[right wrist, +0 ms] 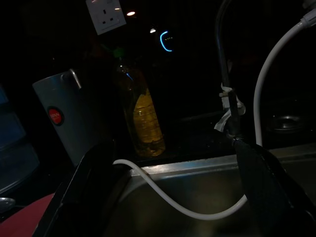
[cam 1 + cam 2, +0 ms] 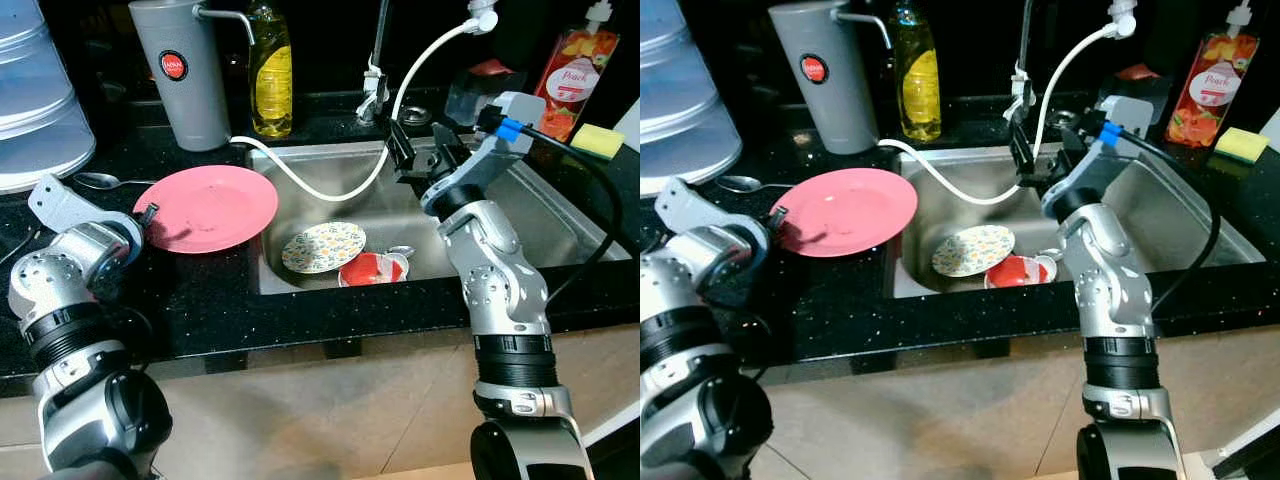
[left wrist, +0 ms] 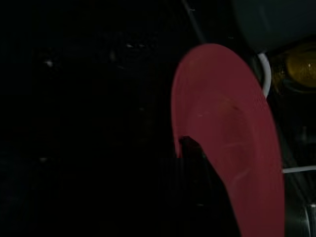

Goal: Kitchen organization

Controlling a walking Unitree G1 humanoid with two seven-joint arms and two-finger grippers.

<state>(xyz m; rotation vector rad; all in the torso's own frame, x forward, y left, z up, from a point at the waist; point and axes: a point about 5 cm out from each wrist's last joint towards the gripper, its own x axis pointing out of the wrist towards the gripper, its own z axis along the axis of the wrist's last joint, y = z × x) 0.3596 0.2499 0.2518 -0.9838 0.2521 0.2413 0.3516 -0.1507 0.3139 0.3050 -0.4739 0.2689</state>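
Fingers of the left gripper (image 2: 150, 215) pinch the pink plate (image 2: 212, 205) at its rim, keeping it flat on the counter just beside the sink (image 2: 545, 225). Over that sink, the right gripper (image 2: 420, 150) hovers spread and empty.

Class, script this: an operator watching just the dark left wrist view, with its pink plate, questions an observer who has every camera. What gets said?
Operator: Where does the plate sit?
Observer: The pink plate lies flat on the black counter, just left of the sink, with the left gripper at its rim.
Operator: Anything in the sink?
Observer: A patterned plate with a red bowl beside it.
Operator: Where is the other arm?
Observer: The right gripper hangs open over the sink's back edge.
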